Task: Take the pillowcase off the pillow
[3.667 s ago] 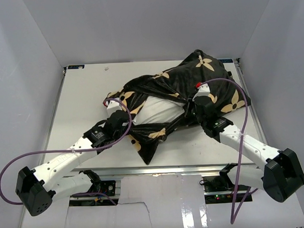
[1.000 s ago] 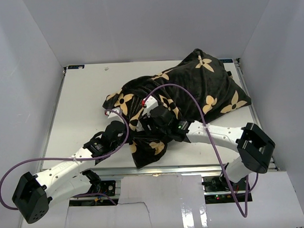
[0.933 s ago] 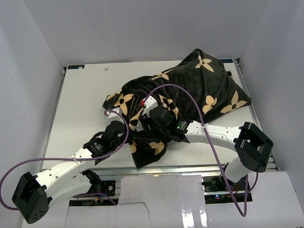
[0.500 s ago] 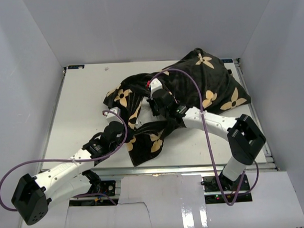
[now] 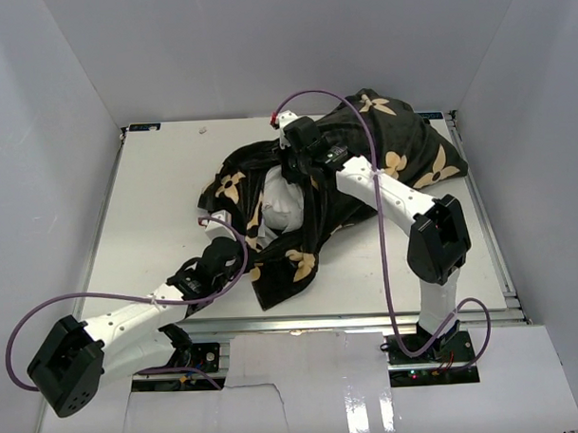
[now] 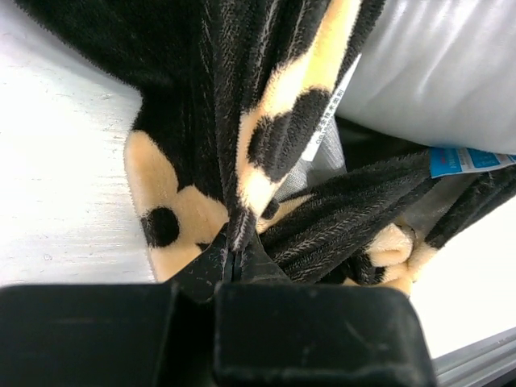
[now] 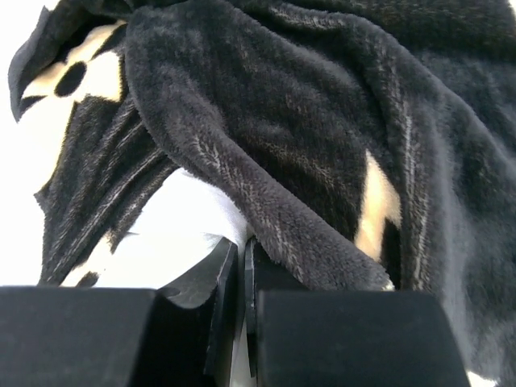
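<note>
Jaws pinched tight on both arms: the left gripper (image 6: 236, 260) clamps a bunched corner of the pillowcase (image 5: 400, 141), the right gripper (image 7: 243, 251) the pillow's fabric; the white pillow (image 5: 281, 202) lies bared between them, just beneath the right jaws

The pillowcase (image 5: 401, 156) is black plush, printed with tan four-petal flowers and stars; the flowers have round black centres. The pillow (image 5: 281, 205) is plain white. At the fabric's edge there is a small blue tag (image 6: 472, 160) and a white label (image 6: 332, 109) with dark print. The counter (image 5: 165, 192) is white, the cables (image 5: 313, 92) purple.
</note>
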Controlling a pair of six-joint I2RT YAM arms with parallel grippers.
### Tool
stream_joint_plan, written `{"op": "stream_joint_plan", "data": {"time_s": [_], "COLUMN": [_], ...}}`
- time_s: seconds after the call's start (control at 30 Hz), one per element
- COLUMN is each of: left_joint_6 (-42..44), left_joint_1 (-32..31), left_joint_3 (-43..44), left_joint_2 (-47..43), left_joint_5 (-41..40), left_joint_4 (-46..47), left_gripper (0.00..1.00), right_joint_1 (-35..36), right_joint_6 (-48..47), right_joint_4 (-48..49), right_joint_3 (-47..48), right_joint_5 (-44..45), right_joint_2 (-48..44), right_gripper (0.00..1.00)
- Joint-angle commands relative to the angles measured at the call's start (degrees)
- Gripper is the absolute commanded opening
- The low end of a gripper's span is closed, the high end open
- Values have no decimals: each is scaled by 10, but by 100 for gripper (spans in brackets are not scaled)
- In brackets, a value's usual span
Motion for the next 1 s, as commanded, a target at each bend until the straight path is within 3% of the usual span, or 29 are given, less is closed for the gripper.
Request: {"op": "stream_joint_plan", "data": {"time_s": [0.0, 0.17, 0.2, 0.23, 0.3, 0.33, 0.4, 0.6, 0.7, 0.97], "left_joint_6": [-3, -1, 0, -1, -1, -2, -4, -8, -9, -18], "left_joint_1": [-6, -6, -6, -6, -6, -6, -6, -7, -6, -7], "left_joint_3": [-33, -6, -1, 4, 12, 13, 17, 16, 17, 14], "left_joint_2": [12, 38, 42, 46, 54, 56, 60, 57, 55, 38], "left_joint_5": [24, 13, 13, 15, 23, 27, 32, 57, 61, 42], "left_joint_4": [-58, -57, -58, -56, -47, -44, -32, -4, -4, -22], "left_gripper": [0, 0, 0, 0, 0, 0, 0, 0, 0, 0], "right_joint_1": [-40, -36, -36, -34, -18, -13, 7, 122, 153, 189], "right_joint_6": [-23, -12, -9, -14, -23, -31, -38, -71, -73, -120], "right_joint_4": [55, 73, 81, 106, 130, 140, 141, 190, 221, 296], "right_joint_3": [51, -59, -124, -160, -253, -276, -310, -358, -379, -425], "right_joint_5": [39, -51, -69, -120, -122, -124, -132, -78, -78, 115], "right_joint_2": [-11, -104, -147, -169, -231, -248, -283, -338, -330, -216], "right_gripper": [8, 8, 8, 13, 26, 41, 56, 81, 83, 86]}}
